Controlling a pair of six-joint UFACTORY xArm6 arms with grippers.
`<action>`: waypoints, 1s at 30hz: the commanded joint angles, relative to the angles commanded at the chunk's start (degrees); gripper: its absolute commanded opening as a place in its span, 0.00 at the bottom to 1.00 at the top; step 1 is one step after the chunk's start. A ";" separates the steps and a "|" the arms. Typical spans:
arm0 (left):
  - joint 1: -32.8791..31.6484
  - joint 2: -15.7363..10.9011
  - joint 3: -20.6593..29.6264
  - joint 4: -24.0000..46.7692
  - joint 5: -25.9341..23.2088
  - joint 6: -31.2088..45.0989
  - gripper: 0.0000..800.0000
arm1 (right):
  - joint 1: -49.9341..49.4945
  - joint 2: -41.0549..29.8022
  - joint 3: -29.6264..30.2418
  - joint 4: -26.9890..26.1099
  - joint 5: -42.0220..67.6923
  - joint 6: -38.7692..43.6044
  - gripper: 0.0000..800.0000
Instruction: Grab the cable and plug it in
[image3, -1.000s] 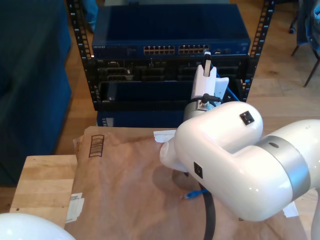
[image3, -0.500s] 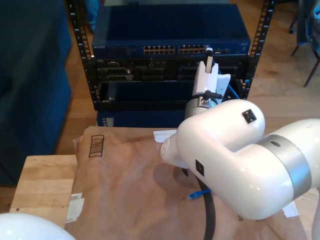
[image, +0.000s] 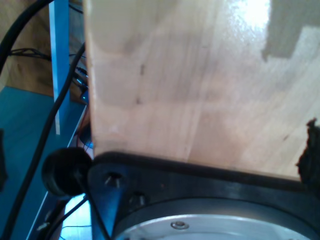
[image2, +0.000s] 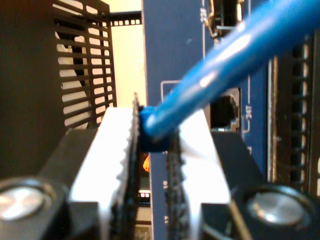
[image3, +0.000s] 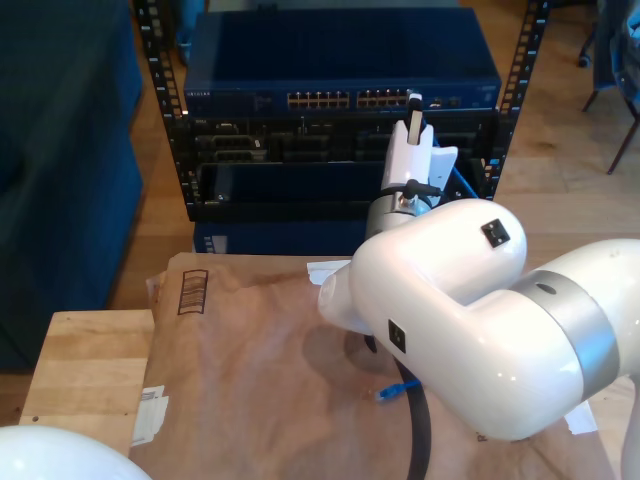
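The second end effector (image2: 152, 165) was clamped narrow on the blue boot of the cable (image2: 225, 60), its toothed pads (image2: 131, 150) pressing either side of the plug end. In the second wrist view the cable ran away from the grip towards about 2 o'clock, its long axis slanting across the face of the blue switch (image2: 172, 45). An open port (image2: 226, 111) sat just beside the held plug, at about 3 o'clock from it. The plug tip itself was hidden between the pads, so whether it had entered any socket could not be told.

In the exterior view the second end effector (image3: 415, 118) reached up to the row of ports (image3: 350, 99) on the switch in the rack (image3: 180, 150), near the row's end at the exterior view's right. The far plug (image3: 397, 389) of the cable lay loose on the brown paper (image3: 250, 350) covering the table (image3: 85, 370), at about 6 o'clock from the end effector and well apart from it.

The first wrist view looked along pale wood (image: 200, 85). The first end effector stood wide.

Judged from this, the second arm was the one in position. The coming move turned on squaring the plug to the port beside it and pushing straight in.
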 joint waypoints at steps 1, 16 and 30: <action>0.00 0.00 0.00 0.00 0.00 0.00 1.00 | 0.00 0.00 0.00 0.00 0.00 0.00 0.00; 0.00 0.00 0.00 0.00 0.00 0.00 1.00 | -0.88 0.70 -0.09 -0.09 -0.09 0.09 0.00; 0.00 0.00 0.00 0.00 0.00 0.00 1.00 | -1.49 0.62 0.00 -0.09 0.00 0.09 0.00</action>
